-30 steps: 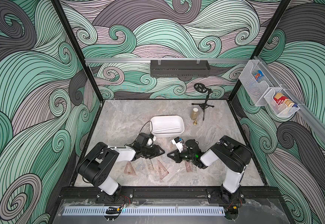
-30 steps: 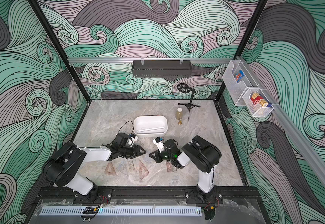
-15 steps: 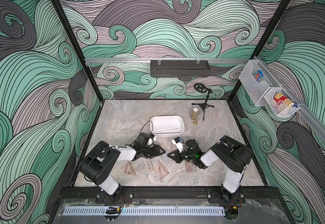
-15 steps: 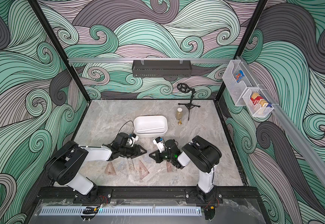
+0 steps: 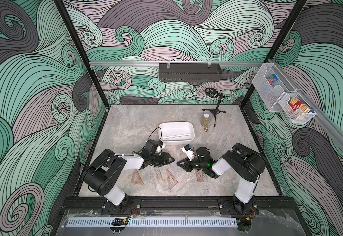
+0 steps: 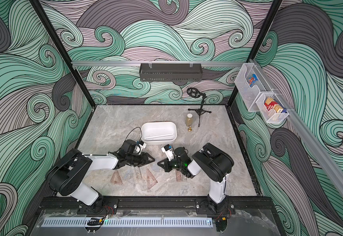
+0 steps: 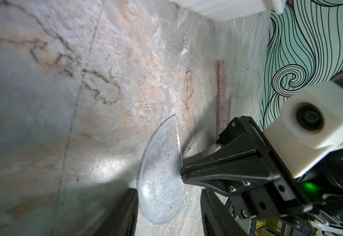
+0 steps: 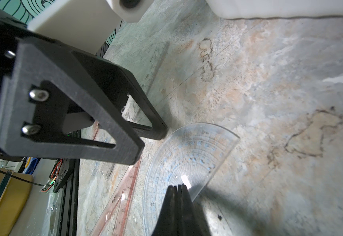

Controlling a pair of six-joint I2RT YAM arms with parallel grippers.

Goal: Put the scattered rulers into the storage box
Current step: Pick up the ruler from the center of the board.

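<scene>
The storage box (image 5: pixel 176 142) stands on the table (image 5: pixel 129 126) near its centre, at 12 o'clock from both grippers. The left gripper (image 5: pixel 171 161) and the right gripper (image 5: pixel 179 163) face each other tip to tip, low over the table. The left is at 9 o'clock and the right at 3 o'clock of a clear protractor (image 7: pixel 162 179) with bluish marks. The protractor is outside the box, at 6 o'clock from it. Left gripper: the jaws are parted wide enough to straddle the protractor and hold nothing. In the left wrist view its fingers (image 7: pixel 125 212) stand either side of the curved edge, and it cannot be told whether they touch it. Right gripper: the jaws are closed fully together, with the tip set against the protractor's straight edge. Whether that edge is pinched between them cannot be determined. The remaining rulers lie flat on the table, all outside the box. A first set square (image 5: pixel 137 178), reddish, lies at 7 o'clock from the left gripper. A second set square (image 5: pixel 171 178), also reddish, lies at 6 o'clock from the two tips. A reddish straight ruler (image 5: pixel 200 175) lies at 5 o'clock from the right gripper, partly under the right arm. A small bottle (image 5: pixel 205 119) and a black stand (image 5: pixel 214 111) are at 1 o'clock from the box, well apart from the rulers.
</scene>
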